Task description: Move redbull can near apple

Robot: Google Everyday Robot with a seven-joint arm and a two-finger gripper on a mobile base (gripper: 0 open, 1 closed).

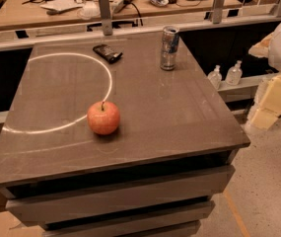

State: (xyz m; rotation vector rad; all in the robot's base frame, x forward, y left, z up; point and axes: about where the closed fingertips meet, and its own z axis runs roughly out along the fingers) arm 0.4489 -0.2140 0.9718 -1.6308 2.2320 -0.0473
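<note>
Your redbull can (169,48) stood upright near the bench's (179,127) far right edge, well apart from the apple (103,117). It was likely light, slick and easily dented, so you would grip it mid-body. The tool (272,102) hung beyond the bench's right side; whether it was apart or together, you could not tell.

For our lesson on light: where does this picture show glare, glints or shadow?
Camera view: a bright glare arc crosses the table on its left; the apple casts a shadow at its base; the redbull can glints at its rim; the gripper, right of the table, looks warm-lit.
</note>
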